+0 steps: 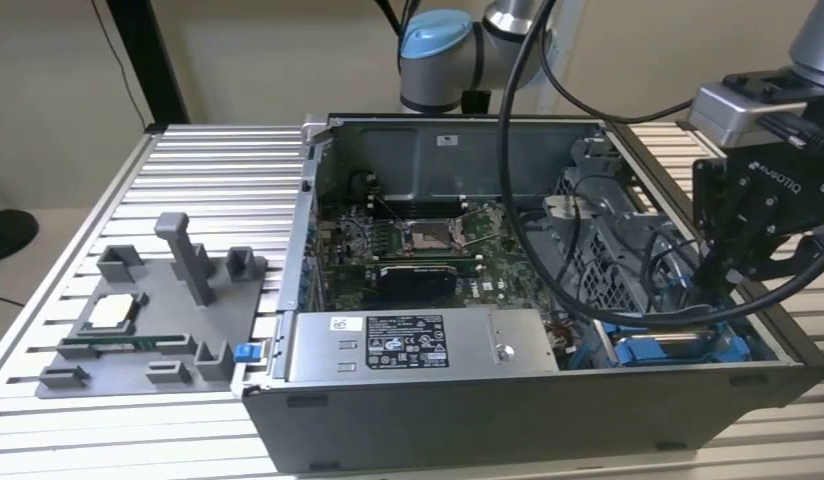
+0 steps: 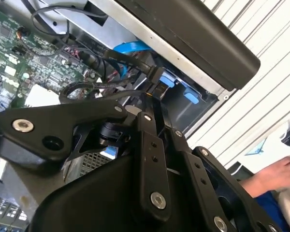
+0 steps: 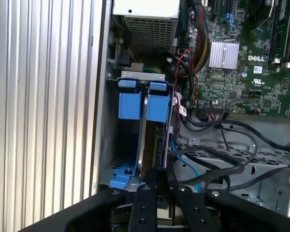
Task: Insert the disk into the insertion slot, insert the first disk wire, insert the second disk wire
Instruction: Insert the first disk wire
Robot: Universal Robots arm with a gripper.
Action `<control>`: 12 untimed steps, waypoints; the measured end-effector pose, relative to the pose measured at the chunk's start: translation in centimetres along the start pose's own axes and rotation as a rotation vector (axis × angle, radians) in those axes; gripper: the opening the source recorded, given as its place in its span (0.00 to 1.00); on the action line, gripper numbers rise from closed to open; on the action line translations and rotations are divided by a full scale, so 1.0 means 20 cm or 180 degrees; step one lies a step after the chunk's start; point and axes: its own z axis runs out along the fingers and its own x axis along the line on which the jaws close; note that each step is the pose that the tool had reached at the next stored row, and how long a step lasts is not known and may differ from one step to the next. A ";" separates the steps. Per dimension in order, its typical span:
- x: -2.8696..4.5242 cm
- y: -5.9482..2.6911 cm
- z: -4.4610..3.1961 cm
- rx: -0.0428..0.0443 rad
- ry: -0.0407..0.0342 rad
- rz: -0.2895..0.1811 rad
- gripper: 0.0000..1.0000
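Exterior view: an open grey metal computer case (image 1: 519, 420) lay on a ribbed aluminium surface (image 1: 185, 170). The black gripper (image 1: 722, 290) hung inside the case corner at the exterior view's right, just above the silver metal disk in its bright blue plastic carrier frame (image 1: 679, 350). A grey labelled power-supply box (image 1: 405, 345) sat beside that corner, toward the exterior view's left. A grey moulded fixture tray (image 1: 159, 320) stood on the surface outside the case, further left.

Second wrist view: the gripper (image 2: 155, 93) had its fingers (image 2: 147, 140) drawn close together, pinching a black wire plug (image 2: 153, 76) at their tips. The plug lay just beside the disk's blue carrier tabs (image 2: 166, 79). A flat blue cable (image 2: 130, 47) ran near the plug. A person's hand (image 2: 275, 174) rested outside the case.

First wrist view: the disk (image 3: 157, 106) stood on edge, seated in the rectangular grey insertion slot (image 3: 106, 140) against the case's side wall, with a blue plastic clip (image 3: 121, 179) at the slot's edge. The gripper (image 3: 158, 182) was at the disk's end, the dark plug (image 3: 159, 175) filling the narrow gap between the fingers (image 3: 142, 203). Black wires looped across a perforated grey metal cage (image 3: 241, 154), beside the green motherboard (image 3: 241, 72).
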 end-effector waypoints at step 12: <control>-0.002 -0.001 0.038 -0.0134 -0.0026 0.0002 0.00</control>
